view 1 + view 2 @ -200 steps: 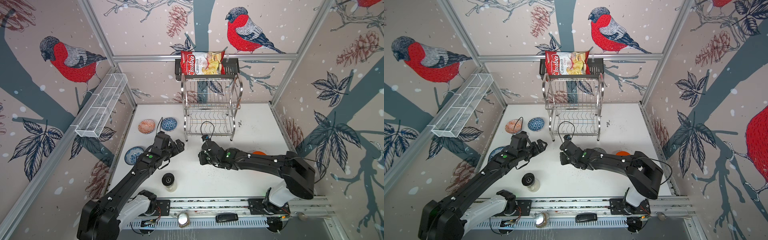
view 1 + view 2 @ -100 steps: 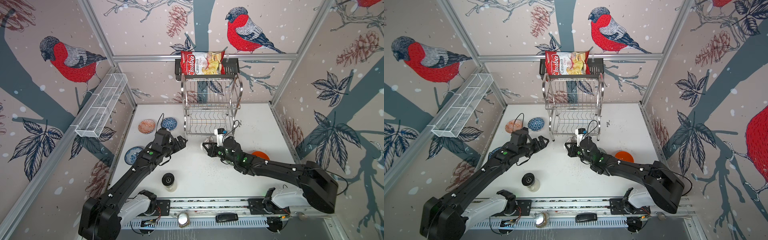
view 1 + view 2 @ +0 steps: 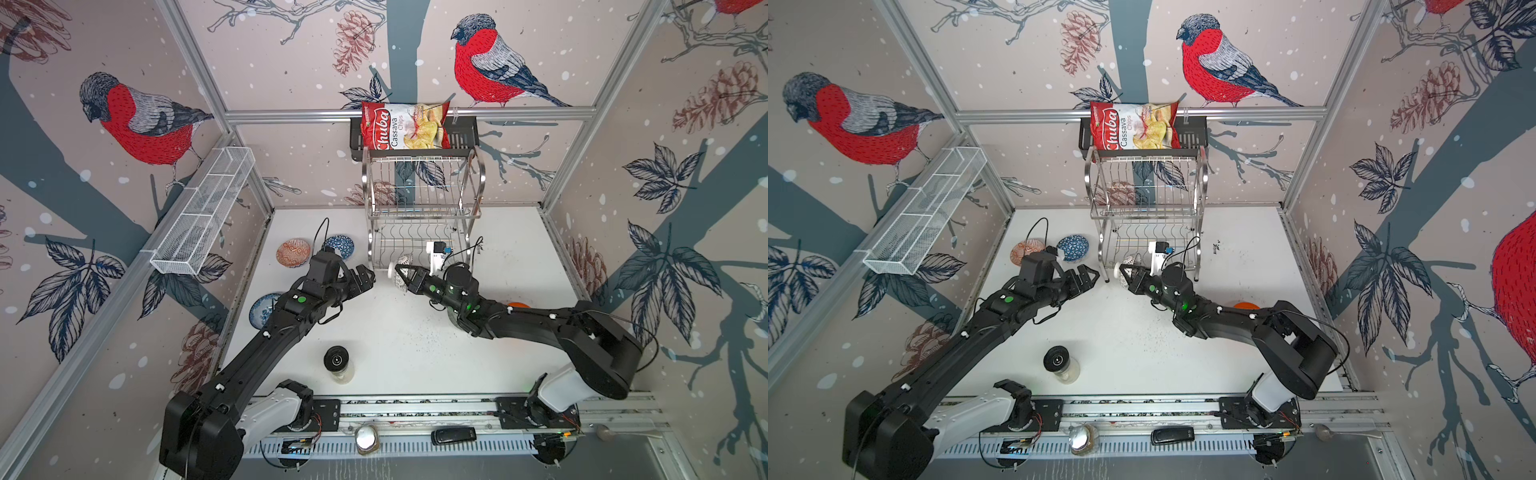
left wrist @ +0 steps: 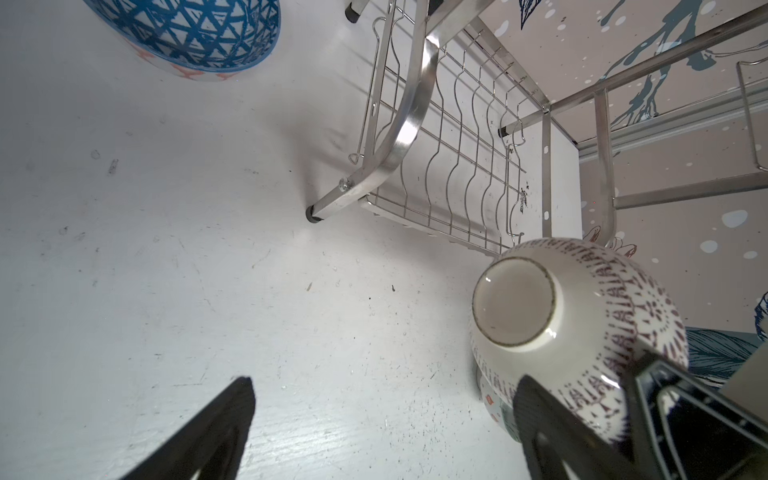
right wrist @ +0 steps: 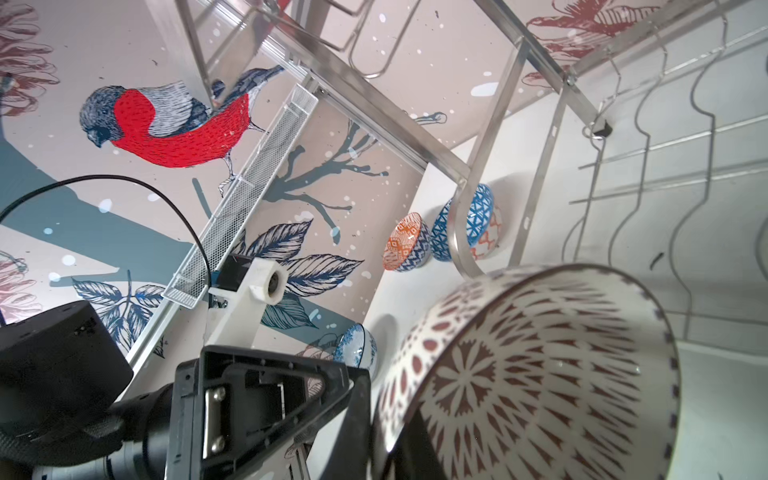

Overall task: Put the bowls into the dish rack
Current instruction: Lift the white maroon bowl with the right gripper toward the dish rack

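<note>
My right gripper (image 3: 405, 276) (image 3: 1128, 274) (image 5: 382, 436) is shut on the rim of the white bowl with dark dotted pattern (image 3: 400, 270) (image 3: 1128, 266) (image 5: 540, 374) (image 4: 561, 316). It holds the bowl on its side, just in front of the dish rack's (image 3: 424, 208) (image 3: 1148, 199) (image 4: 436, 166) (image 5: 498, 166) lower tier. My left gripper (image 3: 365, 276) (image 3: 1088, 277) (image 4: 382, 415) is open and empty, close to the bowl's base. On the table lie a red-orange bowl (image 3: 293, 252) (image 5: 405, 243), a blue triangle bowl (image 3: 340, 245) (image 4: 187, 33), a blue-white floral bowl (image 3: 262, 309) and an orange bowl (image 3: 517, 304), partly hidden by the right arm.
A black-lidded jar (image 3: 337, 361) (image 3: 1059, 360) stands near the table's front. A chips bag (image 3: 403, 126) sits in a black basket above the rack. A white mesh tray (image 3: 203, 212) hangs on the left wall. The enclosure walls stand close on both sides.
My right gripper has carried the dotted bowl up and toward the rack's front, and its wrist has turned. My left gripper has crept slightly toward the rack, still open.
</note>
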Action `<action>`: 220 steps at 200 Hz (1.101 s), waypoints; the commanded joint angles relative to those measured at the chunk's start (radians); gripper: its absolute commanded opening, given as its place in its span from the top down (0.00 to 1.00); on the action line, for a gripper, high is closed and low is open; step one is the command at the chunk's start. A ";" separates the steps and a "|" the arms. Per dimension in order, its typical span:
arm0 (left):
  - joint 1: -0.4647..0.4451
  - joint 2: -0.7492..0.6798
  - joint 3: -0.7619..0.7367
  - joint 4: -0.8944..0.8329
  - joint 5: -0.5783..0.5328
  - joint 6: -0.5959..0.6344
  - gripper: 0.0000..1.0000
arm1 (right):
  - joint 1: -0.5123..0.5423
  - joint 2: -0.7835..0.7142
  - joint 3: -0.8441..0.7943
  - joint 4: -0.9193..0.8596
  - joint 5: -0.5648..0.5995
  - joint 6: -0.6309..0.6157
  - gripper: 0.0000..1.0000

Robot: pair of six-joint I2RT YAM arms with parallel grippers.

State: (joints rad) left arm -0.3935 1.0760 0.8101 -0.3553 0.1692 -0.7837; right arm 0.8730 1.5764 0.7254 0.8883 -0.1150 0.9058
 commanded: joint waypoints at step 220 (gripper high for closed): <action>0.001 -0.004 0.056 -0.051 0.059 0.046 0.03 | -0.127 0.433 0.244 0.558 0.009 0.280 1.00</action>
State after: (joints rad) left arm -0.3935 1.0683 0.8509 -0.4030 0.2317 -0.7559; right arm 0.7551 1.9766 0.9287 1.3331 -0.0963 1.1488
